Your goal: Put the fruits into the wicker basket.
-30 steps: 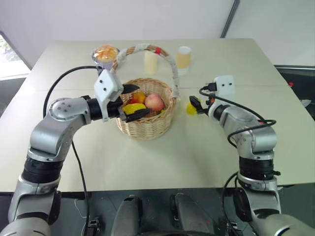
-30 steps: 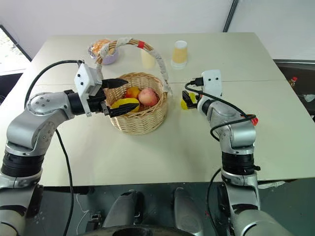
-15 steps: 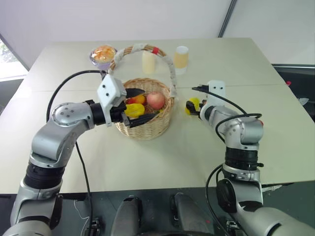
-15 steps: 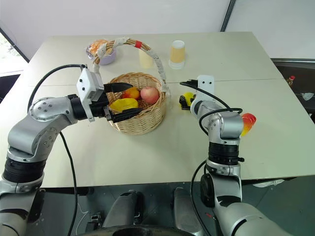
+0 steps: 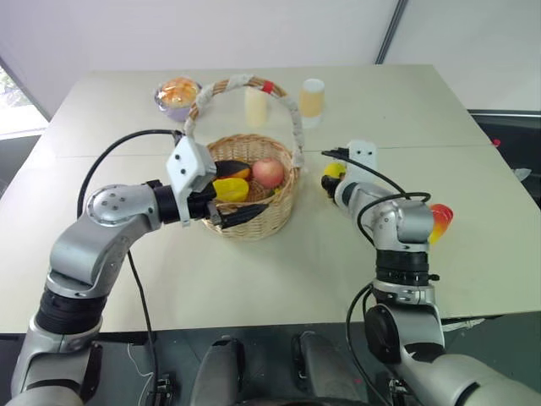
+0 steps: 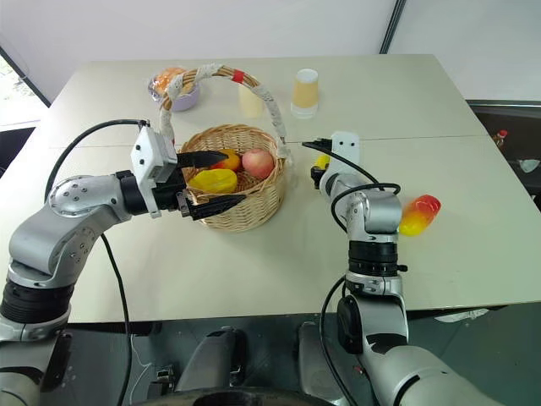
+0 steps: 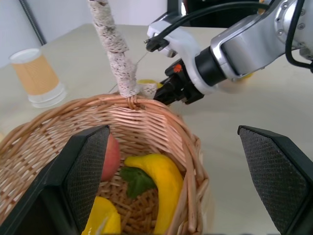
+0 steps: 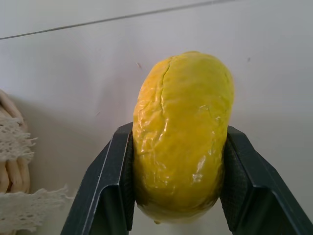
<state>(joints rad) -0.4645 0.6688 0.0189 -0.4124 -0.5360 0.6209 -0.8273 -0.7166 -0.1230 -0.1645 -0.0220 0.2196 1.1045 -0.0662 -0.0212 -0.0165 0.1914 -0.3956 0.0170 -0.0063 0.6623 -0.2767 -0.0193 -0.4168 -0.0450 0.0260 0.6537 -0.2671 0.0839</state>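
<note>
Change: right pincer (image 8: pixel 178 196) has gone from spread, a second back, to pinching the lemon (image 8: pixel 181 132); both pads press its flanks in the right wrist view.
Meaning for task: lemon looks secured, so a lift and carry to the wicker basket (image 5: pixel 254 216) is likely next; not yet raised off the table (image 5: pixel 279 271).
Lemon, place: on the table just beside the basket's right side, near the foot of the handle (image 5: pixel 292 114), clear of the weave.
Other fruits: peach (image 5: pixel 269 172) and yellow pieces, one banana-shaped (image 7: pixel 164 183), already lie in the basket; a yellow-to-red mango (image 6: pixel 418 214) lies on the table out past the right elbow, well apart from the basket.
Right arm pose: forearm reaching forward, wrist dipped a little toward the table, pincer aimed at the basket's side.
Left arm pose: elbow out, forearm across the front, left pincer (image 5: pixel 230 190) level and spread wide, holding nothing, its fingers straddling the near-left rim.
Risk: carry path must clear the tall handle and the left fingers at the rim.
</note>
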